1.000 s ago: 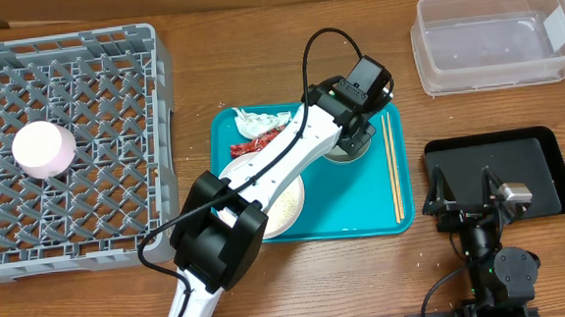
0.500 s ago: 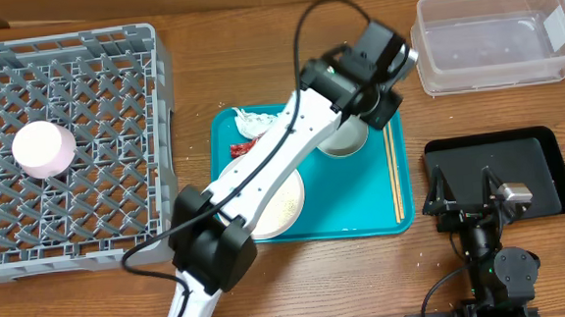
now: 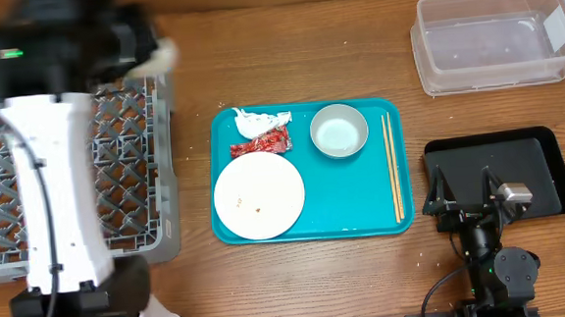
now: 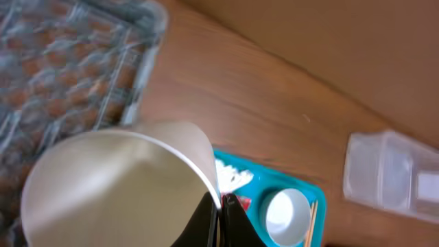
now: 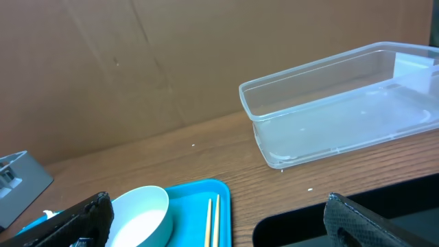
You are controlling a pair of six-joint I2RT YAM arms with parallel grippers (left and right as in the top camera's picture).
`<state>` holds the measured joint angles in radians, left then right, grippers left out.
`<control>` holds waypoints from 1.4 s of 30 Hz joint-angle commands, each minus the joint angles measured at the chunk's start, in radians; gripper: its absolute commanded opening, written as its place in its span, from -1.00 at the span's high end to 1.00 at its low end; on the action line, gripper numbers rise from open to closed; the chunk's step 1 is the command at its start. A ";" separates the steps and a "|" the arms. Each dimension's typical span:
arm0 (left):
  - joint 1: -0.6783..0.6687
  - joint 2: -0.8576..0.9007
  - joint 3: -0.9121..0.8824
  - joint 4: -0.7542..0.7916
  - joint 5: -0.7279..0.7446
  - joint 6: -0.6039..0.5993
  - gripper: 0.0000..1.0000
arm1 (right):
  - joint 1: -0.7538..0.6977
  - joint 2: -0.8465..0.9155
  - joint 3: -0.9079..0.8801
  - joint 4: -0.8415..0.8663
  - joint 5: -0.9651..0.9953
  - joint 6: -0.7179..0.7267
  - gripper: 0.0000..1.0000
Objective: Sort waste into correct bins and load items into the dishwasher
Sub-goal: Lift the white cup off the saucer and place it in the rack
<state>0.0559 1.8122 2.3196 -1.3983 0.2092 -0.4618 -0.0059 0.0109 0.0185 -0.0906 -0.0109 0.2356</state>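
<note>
Right at the left wrist lens: a pale bowl (image 4: 116,185), pinched by its rim in the left gripper (image 4: 221,214), jaws clamped thin across the wall. Just below, blurred, the grey dish rack (image 4: 62,62). For a clean placement: slow down over the lattice, tip the bowl on edge or mouth-down between ribs, lower until seated, release only then. Farther off, on the teal tray (image 3: 311,226): plate (image 3: 258,196), second bowl (image 3: 339,132), chopsticks (image 3: 391,167), napkin (image 3: 261,120) and red wrapper (image 3: 260,144), none yet sorted. Beyond those, the clear tub (image 3: 491,38) and black tray (image 3: 538,153), with the right gripper (image 3: 464,189) parked wide open and empty at the black tray's edge. From overhead, only a smeared arm across the rack, the bowl barely made out; from the left wrist, the grip itself. From the right wrist, tub and second bowl side-on, nothing of the rack's inside.
</note>
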 commanded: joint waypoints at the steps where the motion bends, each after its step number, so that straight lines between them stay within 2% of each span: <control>1: 0.216 0.011 0.001 -0.059 0.277 0.018 0.92 | -0.003 -0.008 -0.010 0.006 0.010 -0.004 -1.00; 6: 0.452 0.073 -0.058 -0.085 0.605 0.158 0.92 | -0.003 -0.008 -0.010 0.006 0.010 -0.004 -1.00; 10: 0.590 0.113 -0.163 -0.112 0.726 0.232 0.92 | -0.003 -0.008 -0.010 0.006 0.010 -0.004 -1.00; 13: 0.676 0.135 -0.270 -0.117 0.855 0.344 0.92 | -0.003 -0.008 -0.010 0.006 0.010 -0.004 -1.00; 18: 0.801 0.172 -0.458 -0.105 1.022 0.377 0.92 | -0.003 -0.008 -0.010 0.006 0.010 -0.004 -1.00; 22: 0.888 0.197 -0.589 -0.083 1.166 0.547 0.92 | -0.003 -0.008 -0.010 0.006 0.010 -0.004 -1.00; 24: 0.925 0.210 -0.638 -0.066 1.216 0.594 0.92 | -0.003 -0.008 -0.010 0.006 0.010 -0.004 -0.99; 30: 0.981 0.247 -0.763 0.013 1.228 0.692 0.92 | -0.003 -0.008 -0.010 0.006 0.010 -0.004 -1.00; 36: 0.983 0.271 -0.850 0.053 1.238 0.694 0.92 | -0.003 -0.008 -0.010 0.006 0.010 -0.004 -1.00; 42: 1.024 0.296 -0.885 0.091 1.150 0.693 0.92 | -0.003 -0.008 -0.010 0.006 0.010 -0.004 -1.00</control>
<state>1.0508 2.0892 1.4544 -1.3235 1.3991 0.1928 -0.0059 0.0109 0.0185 -0.0902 -0.0105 0.2348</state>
